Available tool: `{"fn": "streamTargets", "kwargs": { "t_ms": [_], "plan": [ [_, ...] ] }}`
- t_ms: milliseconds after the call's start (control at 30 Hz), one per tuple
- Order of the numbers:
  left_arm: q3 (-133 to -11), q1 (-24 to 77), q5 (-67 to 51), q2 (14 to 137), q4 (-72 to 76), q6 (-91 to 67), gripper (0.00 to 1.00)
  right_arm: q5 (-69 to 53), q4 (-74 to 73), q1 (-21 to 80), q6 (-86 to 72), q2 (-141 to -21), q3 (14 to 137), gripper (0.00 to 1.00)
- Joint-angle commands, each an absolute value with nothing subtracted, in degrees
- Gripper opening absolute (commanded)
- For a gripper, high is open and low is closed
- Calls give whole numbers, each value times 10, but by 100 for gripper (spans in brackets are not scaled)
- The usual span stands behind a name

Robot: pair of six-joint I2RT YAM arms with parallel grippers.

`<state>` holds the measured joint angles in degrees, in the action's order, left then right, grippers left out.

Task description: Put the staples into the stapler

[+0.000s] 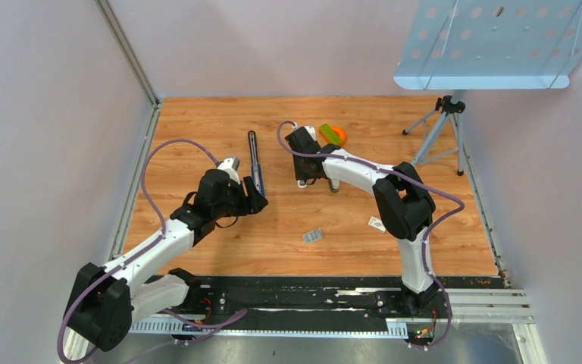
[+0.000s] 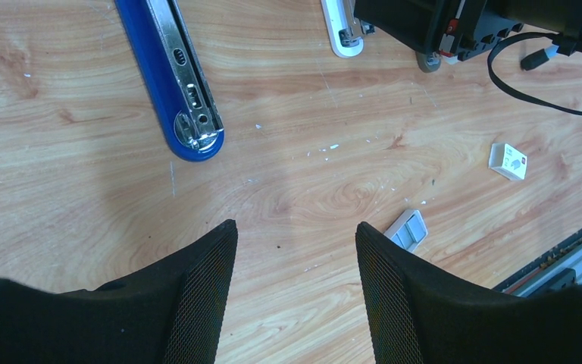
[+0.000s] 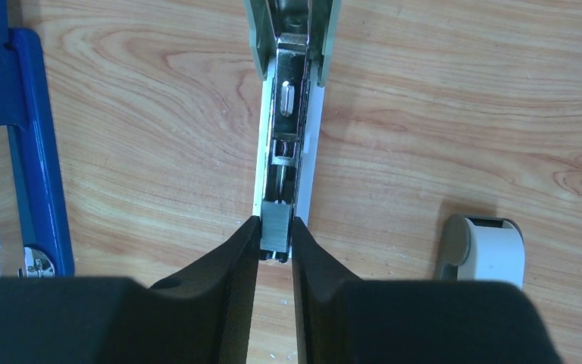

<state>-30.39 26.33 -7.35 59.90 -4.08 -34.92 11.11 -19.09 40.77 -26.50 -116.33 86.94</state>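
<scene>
An open white stapler with a green lid [image 3: 292,114] lies on the wooden table, its metal magazine facing up. My right gripper [image 3: 274,231] is shut on a small grey ribbed block of staples [image 3: 275,226] at the near end of that magazine. In the top view this gripper [image 1: 303,180] is at mid-table. A second block of staples [image 1: 313,236] lies loose near the front and also shows in the left wrist view [image 2: 408,229]. My left gripper [image 2: 295,227] is open and empty above bare wood, near the end of an open blue stapler [image 2: 174,76], also seen from above [image 1: 254,163].
A small white card [image 1: 377,223] lies right of the loose staples. A small white and grey object [image 3: 481,246] stands right of my right fingers. A green and orange piece [image 1: 333,135] sits behind the right gripper. A tripod stand [image 1: 443,125] is at the back right.
</scene>
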Motion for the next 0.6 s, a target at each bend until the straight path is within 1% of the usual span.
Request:
{"fn": "streamTargets", "kwargs": {
  "t_ms": [0,133,433,567],
  "plan": [
    [-304,257,-74,584,-52,-346,62,121,-226,418,-262,-1175,873,26],
    [-302,257,-72,579,-53,-347,62,119,-226,419,-260,-1171,874,27],
    [-305,257,-64,588,-31,-354,64,98,-223,407,-222,-1135,886,35],
    [-314,257,-66,609,27,-369,63,35,-192,375,-190,-1111,886,40]
  ]
}}
